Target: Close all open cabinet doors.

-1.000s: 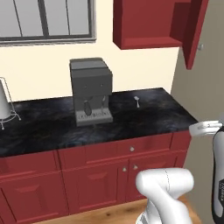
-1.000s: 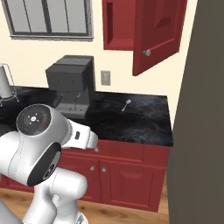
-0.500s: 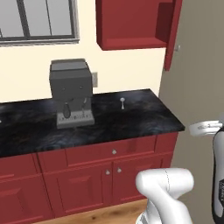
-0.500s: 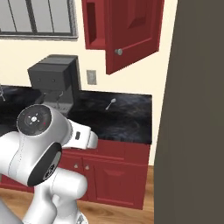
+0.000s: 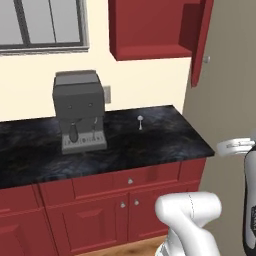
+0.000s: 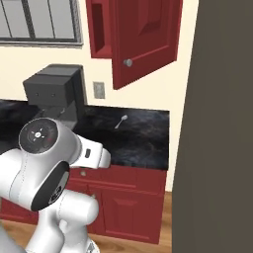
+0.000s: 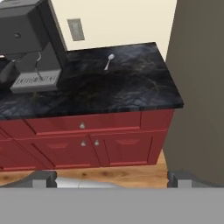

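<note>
The cabinet door (image 6: 144,42) hung open high above the bench's (image 5: 165,140) right end; the end effector (image 7: 112,179) was open, empty, low. A hasty push might bounce it back

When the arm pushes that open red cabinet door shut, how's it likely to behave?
The open cabinet door looks like a stiff flat panel hinged along one side, so it should probably swing rather than flex. It hangs off the wall cabinet, so a push near the knob side likely turns it easiest. It may well bounce back if shoved hard.
</note>
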Controlling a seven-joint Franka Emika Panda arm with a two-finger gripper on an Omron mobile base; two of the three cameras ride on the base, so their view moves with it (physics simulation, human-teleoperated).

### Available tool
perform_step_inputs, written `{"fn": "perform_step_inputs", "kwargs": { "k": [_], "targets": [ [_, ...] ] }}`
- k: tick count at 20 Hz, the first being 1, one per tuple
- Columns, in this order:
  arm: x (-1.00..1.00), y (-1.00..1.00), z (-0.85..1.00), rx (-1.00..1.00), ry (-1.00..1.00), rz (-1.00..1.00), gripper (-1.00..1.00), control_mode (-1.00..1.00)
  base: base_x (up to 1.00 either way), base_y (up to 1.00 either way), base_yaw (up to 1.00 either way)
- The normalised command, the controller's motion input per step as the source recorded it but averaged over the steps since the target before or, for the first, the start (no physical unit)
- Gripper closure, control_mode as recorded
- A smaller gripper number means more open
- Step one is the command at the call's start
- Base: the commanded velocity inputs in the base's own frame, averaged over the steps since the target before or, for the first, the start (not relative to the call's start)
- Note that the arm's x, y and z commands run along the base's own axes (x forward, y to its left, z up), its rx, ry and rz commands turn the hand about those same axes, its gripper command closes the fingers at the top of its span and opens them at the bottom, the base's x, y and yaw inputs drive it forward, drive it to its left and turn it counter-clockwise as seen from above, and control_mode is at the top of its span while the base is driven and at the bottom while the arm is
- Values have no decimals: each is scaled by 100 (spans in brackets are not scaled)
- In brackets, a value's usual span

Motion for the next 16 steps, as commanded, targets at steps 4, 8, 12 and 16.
{"fn": "perform_step_inputs", "kwargs": {
  "k": [4,8,12,16],
  "targets": [
    [0,0,0,0,0,0,-100,100,53,0,0],
    [0,0,0,0,0,0,-100,100,23,4,0],
    [0,0,0,0,0,0,-100,100,36,8,0],
    [0,0,0,0,0,0,-100,100,56,8,0]
  ]
}}
